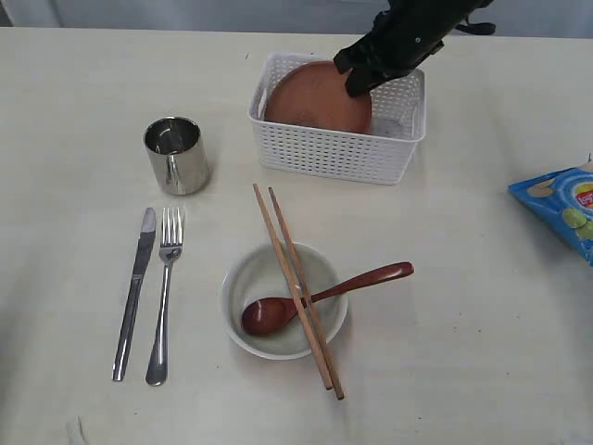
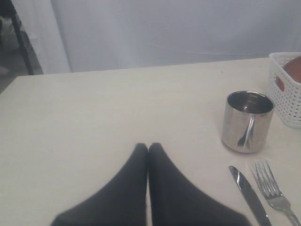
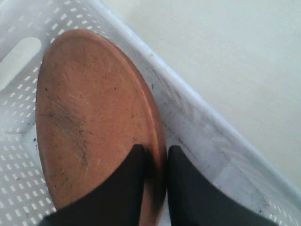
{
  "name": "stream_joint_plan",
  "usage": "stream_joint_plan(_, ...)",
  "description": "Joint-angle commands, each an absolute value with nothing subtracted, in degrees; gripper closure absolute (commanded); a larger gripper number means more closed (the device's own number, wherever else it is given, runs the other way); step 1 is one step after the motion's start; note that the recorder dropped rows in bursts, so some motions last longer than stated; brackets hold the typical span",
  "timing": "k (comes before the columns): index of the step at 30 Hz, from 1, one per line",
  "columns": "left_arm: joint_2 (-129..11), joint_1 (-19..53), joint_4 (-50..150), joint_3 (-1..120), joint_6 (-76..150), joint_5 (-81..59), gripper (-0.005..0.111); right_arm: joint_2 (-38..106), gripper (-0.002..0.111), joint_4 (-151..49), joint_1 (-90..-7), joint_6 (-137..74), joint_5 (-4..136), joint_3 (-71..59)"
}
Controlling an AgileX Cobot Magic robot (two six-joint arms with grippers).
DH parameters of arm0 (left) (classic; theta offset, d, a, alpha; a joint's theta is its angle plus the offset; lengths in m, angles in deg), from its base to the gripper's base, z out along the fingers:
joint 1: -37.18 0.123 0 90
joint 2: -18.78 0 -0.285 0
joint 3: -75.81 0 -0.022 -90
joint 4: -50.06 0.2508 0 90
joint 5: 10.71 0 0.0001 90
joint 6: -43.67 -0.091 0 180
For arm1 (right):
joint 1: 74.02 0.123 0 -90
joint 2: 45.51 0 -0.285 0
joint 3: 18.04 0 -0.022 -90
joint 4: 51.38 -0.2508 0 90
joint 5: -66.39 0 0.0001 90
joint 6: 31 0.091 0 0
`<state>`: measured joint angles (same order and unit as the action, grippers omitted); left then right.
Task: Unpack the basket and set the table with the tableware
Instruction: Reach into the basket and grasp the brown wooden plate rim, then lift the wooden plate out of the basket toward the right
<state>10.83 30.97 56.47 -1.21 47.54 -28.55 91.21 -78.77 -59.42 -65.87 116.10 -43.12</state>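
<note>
right gripper (image 3: 155, 150): clamped on the plate's rim, one finger on its face, the other behind the edge.
plate (image 3: 94, 108): round, brown, scuffed; stands tilted in the basket, its edge between the right gripper's fingers.
basket (image 1: 334, 153): white, perforated; under and around the right gripper, on the table (image 1: 463, 352).
left gripper (image 2: 148, 147): fingers pressed together, holding nothing, over bare table.
cup (image 2: 248, 121): upright, ahead of the left gripper, off to one side.
knife (image 2: 249, 195), fork (image 2: 273, 190): side by side, closer to the left gripper than the cup.
bowl (image 1: 236, 283): beyond the basket from the right gripper, well apart; spoon (image 1: 324, 295) in it, chopsticks (image 1: 298, 292) across its rim.
</note>
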Motion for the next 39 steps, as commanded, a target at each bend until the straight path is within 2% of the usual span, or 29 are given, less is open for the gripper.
stream_joint_plan(1,10.99,30.60,55.77,-1.41,47.54,-28.14,0.107,91.24,0.109,-78.16,-59.26,-66.40,115.74,-43.30)
stream_joint_plan(8,10.99,30.60,55.77,-1.41,47.54,-28.14,0.107,88.41,0.109,-77.01,-59.26,-66.01,115.38,-43.30)
stream_joint_plan(16,10.99,30.60,55.77,-1.41,47.54,-28.14,0.107,82.73,0.109,-65.14,-59.26,-54.00,111.88,-43.30)
stream_joint_plan(24,10.99,30.60,55.77,-1.41,47.54,-28.14,0.107,75.95,0.109,-64.92,-59.26,-51.68,111.88,-43.30)
stream_joint_plan(39,10.99,30.60,55.77,-1.41,47.54,-28.14,0.107,61.44,0.109,-62.03,-59.26,-42.94,120.03,-43.30)
